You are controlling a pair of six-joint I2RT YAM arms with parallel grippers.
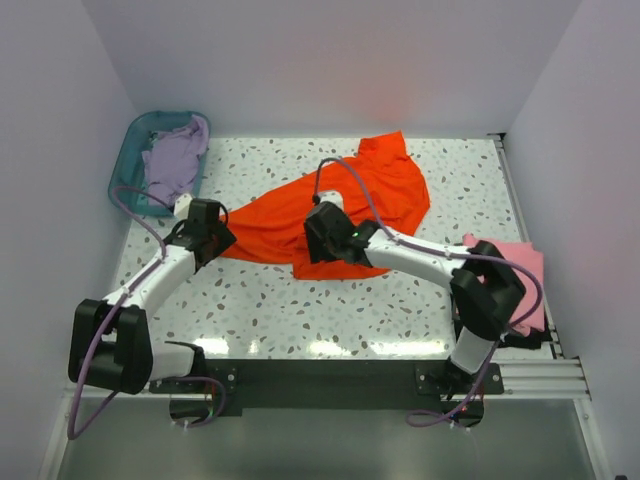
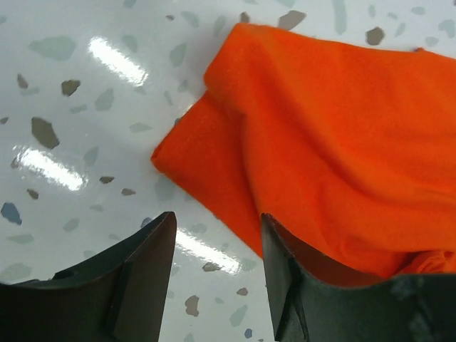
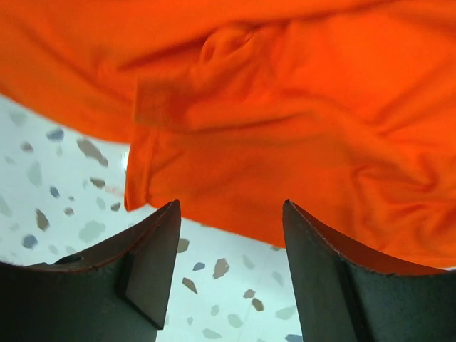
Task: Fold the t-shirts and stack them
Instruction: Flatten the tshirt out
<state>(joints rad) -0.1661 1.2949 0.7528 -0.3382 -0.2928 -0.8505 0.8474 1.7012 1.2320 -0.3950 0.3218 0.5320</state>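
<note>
The orange-red t-shirt (image 1: pixel 330 205) lies crumpled and partly folded across the middle of the table. My left gripper (image 1: pixel 218 243) stands open at its left corner. In the left wrist view the folded orange edge (image 2: pixel 335 135) lies just ahead of the left gripper (image 2: pixel 217 217), with only table between the fingers. My right gripper (image 1: pixel 320 245) is open over the shirt's near edge. The right wrist view has the right gripper (image 3: pixel 231 206) empty just short of the orange hem (image 3: pixel 285 114). A light pink t-shirt (image 1: pixel 522 268) lies at the right edge. A pale lavender t-shirt (image 1: pixel 175 160) sits in the basket.
A teal plastic basket (image 1: pixel 122 165) stands at the back left corner. White walls close in the table on the left, back and right. A rail (image 1: pixel 520 215) runs along the table's right edge beside the pink shirt. Speckled tabletop (image 1: pixel 300 310) shows in front of the orange shirt.
</note>
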